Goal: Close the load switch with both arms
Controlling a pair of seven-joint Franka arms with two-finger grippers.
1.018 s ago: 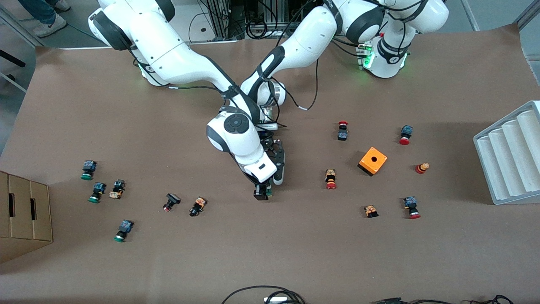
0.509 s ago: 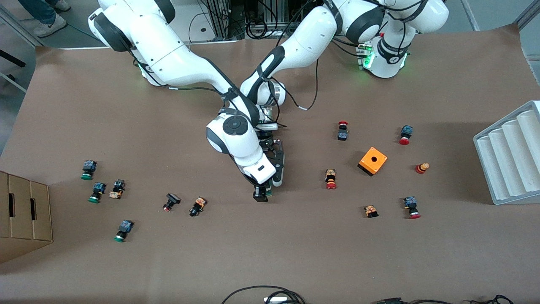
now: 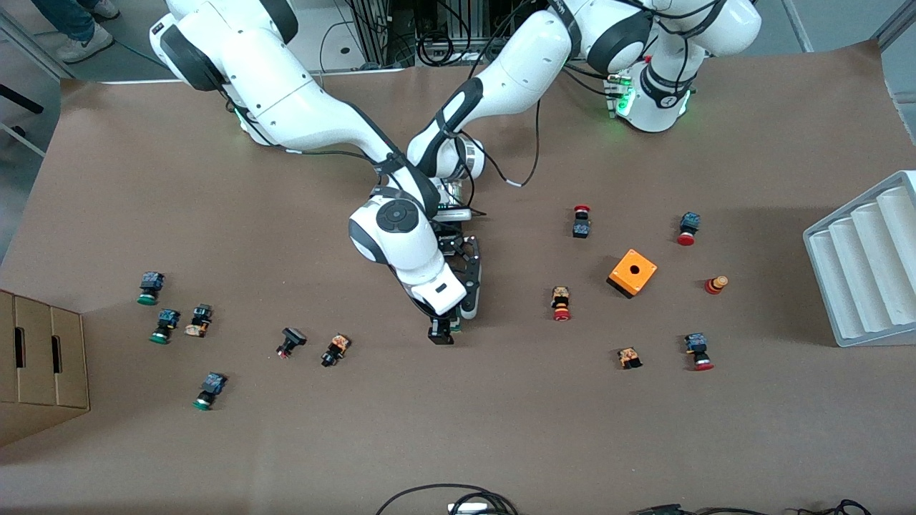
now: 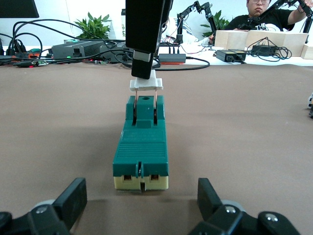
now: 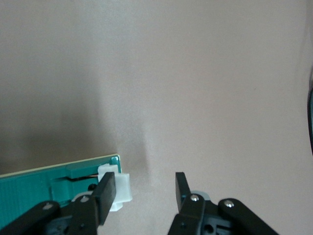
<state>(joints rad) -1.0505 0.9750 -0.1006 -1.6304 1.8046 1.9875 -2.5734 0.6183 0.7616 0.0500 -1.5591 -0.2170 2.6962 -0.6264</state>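
The load switch (image 4: 142,152) is a narrow green block lying on the brown table, mostly hidden under both hands in the front view (image 3: 456,327). Its white sliding piece (image 4: 145,84) sticks up at one end on two metal blades. My right gripper (image 5: 144,188) hangs over that end with its jaws apart and nothing between them. One of its fingers (image 5: 108,188) rests against the white piece (image 5: 120,188). My left gripper (image 4: 141,193) is low at the switch's other end, open. Its fingers (image 4: 73,193) stand wider than the block, which lies just ahead of them.
An orange box (image 3: 632,272) with a hole and several red-capped push buttons lie toward the left arm's end. More green-capped buttons (image 3: 164,325) and a cardboard box (image 3: 43,365) sit toward the right arm's end. A white ribbed tray (image 3: 866,257) stands at the table's edge.
The right arm's hand has edged slightly toward its own end of the table over the switch. The left arm and the switch have stayed put.
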